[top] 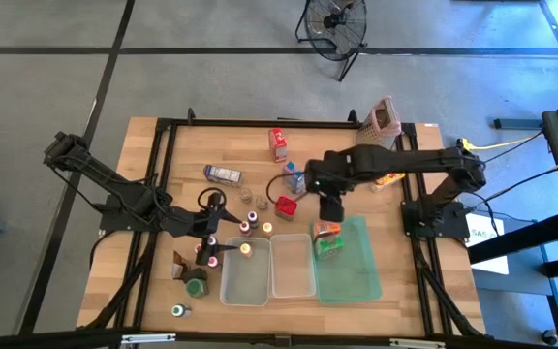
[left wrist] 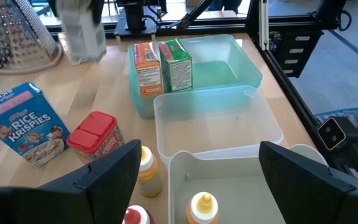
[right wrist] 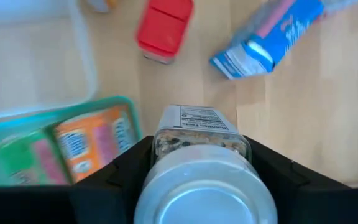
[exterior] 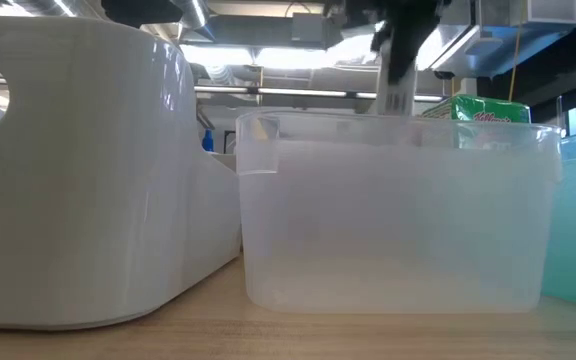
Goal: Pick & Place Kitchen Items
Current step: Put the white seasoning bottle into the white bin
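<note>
My right gripper (right wrist: 201,163) is shut on a clear jar with a silver lid (right wrist: 205,186). It hangs above the table (top: 329,206) at the green tray's far left corner, and shows blurred in the left wrist view (left wrist: 82,34). An orange carton (left wrist: 146,68) and a green carton (left wrist: 176,63) stand upright in the green tray (top: 356,267). My left gripper (top: 211,217) is open over several small bottles (top: 245,227) left of the tubs and touches nothing. On the table are a blue Rice Krispies carton (top: 295,179) and a red-lidded jar (top: 286,205). My right gripper pinches the jar between its two fingers, one on each side just below the silver lid (right wrist: 166,149). The fingers come from above, pointing down. The jar hangs upright and lifted clear, its labelled body (right wrist: 197,118) below the fingers, over bare wood beside the tray.
A white tub and a clear tub (top: 245,276) (top: 294,267) sit side by side left of the tray. A metal grater with a pink top (top: 381,120) stands at the far right. A red carton (top: 278,143) and a blue-white carton (top: 223,174) lie farther back. More bottles (top: 195,284) stand near the left front.
</note>
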You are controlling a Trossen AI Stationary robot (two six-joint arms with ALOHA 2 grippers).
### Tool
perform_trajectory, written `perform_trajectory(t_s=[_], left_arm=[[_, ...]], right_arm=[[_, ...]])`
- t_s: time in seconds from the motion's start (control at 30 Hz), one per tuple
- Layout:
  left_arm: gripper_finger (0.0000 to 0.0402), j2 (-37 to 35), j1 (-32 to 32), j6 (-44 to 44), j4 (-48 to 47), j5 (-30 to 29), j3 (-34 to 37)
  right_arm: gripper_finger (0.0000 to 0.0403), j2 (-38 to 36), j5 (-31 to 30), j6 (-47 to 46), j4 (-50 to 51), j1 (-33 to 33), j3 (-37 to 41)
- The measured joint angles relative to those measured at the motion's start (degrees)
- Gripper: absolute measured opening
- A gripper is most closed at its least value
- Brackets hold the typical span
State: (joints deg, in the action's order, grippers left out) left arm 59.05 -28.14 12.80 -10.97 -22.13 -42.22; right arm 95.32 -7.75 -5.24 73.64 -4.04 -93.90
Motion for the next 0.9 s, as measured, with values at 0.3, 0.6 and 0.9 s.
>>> perform_trajectory(t_s=[0.3,0.6,0.9], left_arm=[[0.0322,0.0,0.0,0.07,-0.01,0.0,0.0],[0.0322,0.0,-0.02,1.24,0.01,0.0,-0.02],[0.0322,0.0,0.0,3.35,0.05,0.26,0.0]], right_arm=[[0.0206,-0.05,-0.59,5.63,-2.41,-10.9,-5.65],[0.0206,4.78,2.52,13.16,-7.73,-16.27,-5.69],[0.0206,10.71,4.43,7.88,-13.73,-15.43,-5.69]])
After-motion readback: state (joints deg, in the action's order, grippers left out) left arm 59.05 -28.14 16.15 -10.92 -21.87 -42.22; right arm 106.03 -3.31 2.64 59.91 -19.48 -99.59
